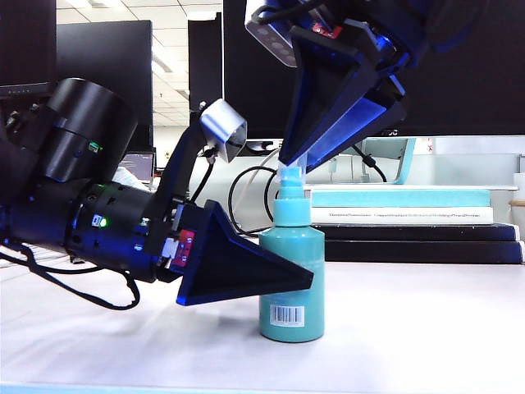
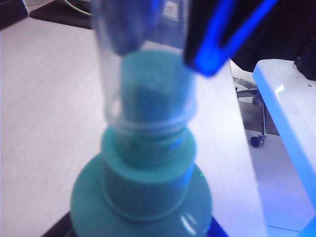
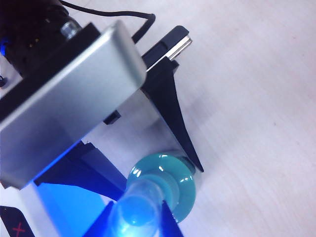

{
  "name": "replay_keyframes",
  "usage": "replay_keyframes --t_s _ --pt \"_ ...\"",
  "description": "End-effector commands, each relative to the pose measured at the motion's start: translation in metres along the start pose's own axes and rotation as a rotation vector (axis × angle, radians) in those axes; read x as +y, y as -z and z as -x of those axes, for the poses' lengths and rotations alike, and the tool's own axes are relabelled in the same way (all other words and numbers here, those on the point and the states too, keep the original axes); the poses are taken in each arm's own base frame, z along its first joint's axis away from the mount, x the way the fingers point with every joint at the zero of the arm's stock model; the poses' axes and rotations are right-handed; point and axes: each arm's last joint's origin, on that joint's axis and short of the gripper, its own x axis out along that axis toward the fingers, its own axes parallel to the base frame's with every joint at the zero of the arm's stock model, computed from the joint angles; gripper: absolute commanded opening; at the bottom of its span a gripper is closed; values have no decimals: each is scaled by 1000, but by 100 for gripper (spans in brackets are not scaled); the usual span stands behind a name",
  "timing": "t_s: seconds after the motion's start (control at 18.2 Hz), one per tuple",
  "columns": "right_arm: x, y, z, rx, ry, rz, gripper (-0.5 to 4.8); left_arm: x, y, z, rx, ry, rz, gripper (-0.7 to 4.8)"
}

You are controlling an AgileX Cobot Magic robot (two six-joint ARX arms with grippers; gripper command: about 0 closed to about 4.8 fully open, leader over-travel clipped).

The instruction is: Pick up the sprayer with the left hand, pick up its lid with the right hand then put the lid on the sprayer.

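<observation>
Two grippers are meeting at the sprayer (image 1: 291, 271), which is standing upright on the table (image 1: 410, 320). Left gripper (image 1: 279, 275) is clamping the bottle's body from the side, jaws closed on it. Right gripper (image 1: 299, 160) is coming in at a slant from above the sprayer, jaws pinched on the lid (image 1: 289, 174), and that clear cap is sitting partway over the nozzle, its rim just above the ribbed collar. Doing this well, I'd say, means keeping the lid square to the nozzle and pressing straight down while the left grip is holding the bottle steady; any tilt could jam the rim on the collar. Left wrist view is giving the best look: the lid (image 2: 143, 69) is sleeving the teal nozzle (image 2: 155, 81), something the exterior view is barely showing behind the dark fingers. Right wrist view is looking down the lid (image 3: 136, 210) onto the sprayer (image 3: 170, 185), showing both left fingers (image 3: 173, 113), one on each side of it.
</observation>
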Motion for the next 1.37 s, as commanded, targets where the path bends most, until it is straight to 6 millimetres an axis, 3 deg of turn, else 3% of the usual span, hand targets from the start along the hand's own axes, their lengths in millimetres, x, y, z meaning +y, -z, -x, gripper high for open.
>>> replay_keyframes --t_s 0.05,0.11,0.27,0.44,0.6,0.66,0.77,0.93,1.15,1.26,1.37 --pt "0 -4 2 -34 7 21 364 -2 7 -1 40 0 44 278" --pt "0 -5 2 -40 6 22 411 -2 7 -1 40 0 44 278" --pt "0 -7 2 -68 4 31 475 -2 7 -1 41 0 45 278" --pt "-4 -7 4 -69 26 26 477 -1 7 -1 45 -10 47 279" --pt "-15 2 15 -14 157 -4 476 1 7 1 46 -26 48 284" --pt "-17 3 20 -26 177 -19 476 1 7 1 47 -38 46 316" --pt "-23 1 37 -112 210 -44 476 1 6 1 41 -41 39 479" --pt "-30 0 60 -232 260 -74 476 2 3 1 19 -45 56 479" --pt "-45 4 70 -252 346 -127 476 5 -15 11 -10 -110 22 479" --pt "-50 5 73 -280 396 -137 476 7 -25 23 5 -163 2 479" --pt "-54 9 76 -362 449 -154 476 4 -34 48 86 -193 -35 479"
